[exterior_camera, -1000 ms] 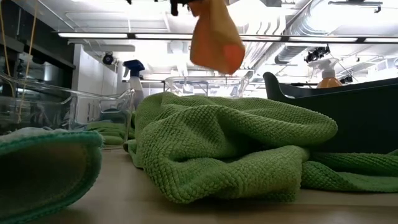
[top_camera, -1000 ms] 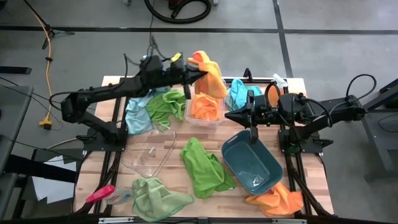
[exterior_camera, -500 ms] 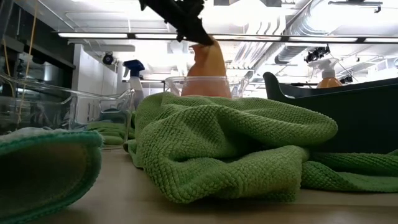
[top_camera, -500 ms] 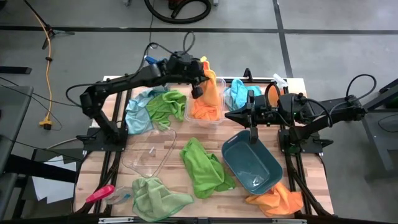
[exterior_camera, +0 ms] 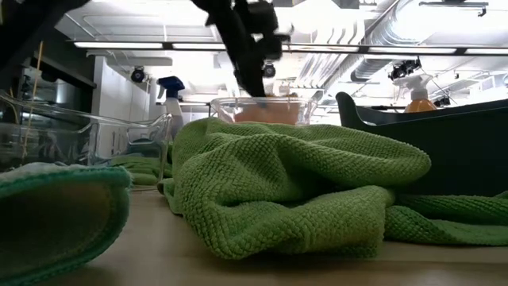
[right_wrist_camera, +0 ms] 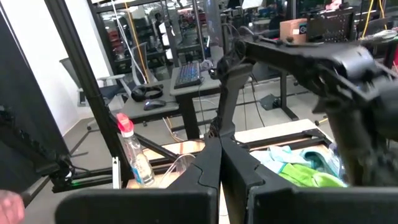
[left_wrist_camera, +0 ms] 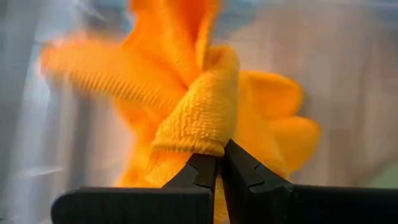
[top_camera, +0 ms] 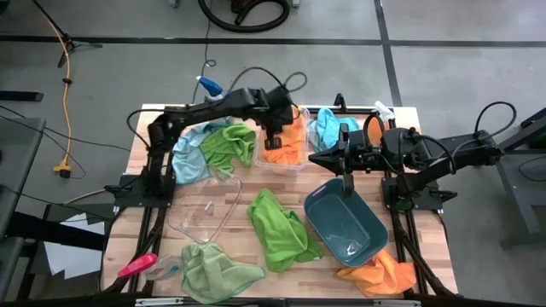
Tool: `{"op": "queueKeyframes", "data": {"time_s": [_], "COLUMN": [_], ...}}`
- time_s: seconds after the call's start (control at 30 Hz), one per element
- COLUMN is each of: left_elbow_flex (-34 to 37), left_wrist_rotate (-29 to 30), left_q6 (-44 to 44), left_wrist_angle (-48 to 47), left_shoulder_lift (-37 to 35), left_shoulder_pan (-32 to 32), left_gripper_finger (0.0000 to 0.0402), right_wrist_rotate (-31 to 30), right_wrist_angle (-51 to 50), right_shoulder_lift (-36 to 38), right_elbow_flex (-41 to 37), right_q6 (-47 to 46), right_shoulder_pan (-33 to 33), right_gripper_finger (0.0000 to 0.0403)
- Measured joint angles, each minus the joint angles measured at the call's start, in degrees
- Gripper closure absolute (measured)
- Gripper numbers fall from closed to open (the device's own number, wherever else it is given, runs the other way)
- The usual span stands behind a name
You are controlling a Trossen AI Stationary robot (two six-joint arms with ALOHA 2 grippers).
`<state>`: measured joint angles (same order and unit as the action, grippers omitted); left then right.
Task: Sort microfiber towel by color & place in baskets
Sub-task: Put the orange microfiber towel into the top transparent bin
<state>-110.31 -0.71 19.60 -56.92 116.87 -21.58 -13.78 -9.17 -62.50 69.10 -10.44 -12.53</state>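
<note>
the left hand [top_camera: 275,135] reaches down into the clear deep rectangular plastic tub [top_camera: 258,157] at about twelve o'clock on the slatted wooden worktop [top_camera: 426,260], its fingers pressed together on a fold of fuzzy bright orange microfiber towel [left_wrist_camera: 205,118] that hangs among the orange cloth already heaped in that tub [top_camera: 290,147]. the sort looks barely a third done: orange is the only colour with a home so far, and even that is incomplete, since another crumpled orange towel [top_camera: 380,275] lies on the boards at five o'clock, just beside the dark teal plastic basin [top_camera: 328,226], which shows no cloth in it. the clear shallow rounded-corner dish [top_camera: 226,213] at eight o'clock also appears to hold nothing. left to sort are a lime green towel [top_camera: 277,228] sprawled at the centre, a paler green one [top_camera: 213,271] at seven o'clock, a green towel [top_camera: 229,143] and a light blue one [top_camera: 188,158] bunched together at ten to eleven o'clock, and a light blue towel [top_camera: 328,130] at one o'clock. the right hand [top_camera: 314,159] waits at about two o'clock above the basin's far edge, fingers closed on nothing. a clear bottle with a pink-red top [top_camera: 136,266] sits at the eight o'clock corner, outside the job.
</note>
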Motion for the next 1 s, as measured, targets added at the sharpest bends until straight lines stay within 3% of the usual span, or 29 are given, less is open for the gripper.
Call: {"op": "queueKeyframes", "data": {"time_s": [0.1,0.37,0.6,1.0], "left_elbow_flex": [-0.01,-0.03,-0.03,-5.34], "left_wrist_rotate": [-2.85,-3.28,-3.30,-4.75], "left_q6": [-0.42,-5.94,-6.99,-10.09], "left_wrist_angle": [-0.18,-0.23,0.07,-5.24], "left_shoulder_lift": [2.99,9.72,10.95,5.52], "left_shoulder_pan": [0.47,0.76,1.73,1.82], "left_gripper_finger": [0.0401,0.0401,0.0391,0.0239], "right_wrist_rotate": [0.00,0.02,0.02,0.04], "right_wrist_angle": [-0.02,-0.90,-1.81,-2.29], "right_shoulder_lift": [0.00,0.02,0.02,0.02], "right_elbow_flex": [0.00,0.00,-0.02,-0.02], "right_q6": [-0.02,-1.56,-3.04,-2.58], "right_shoulder_pan": [0.00,0.00,0.00,0.00], "right_gripper_finger": [0.0402,0.0402,0.0402,0.0402]}}
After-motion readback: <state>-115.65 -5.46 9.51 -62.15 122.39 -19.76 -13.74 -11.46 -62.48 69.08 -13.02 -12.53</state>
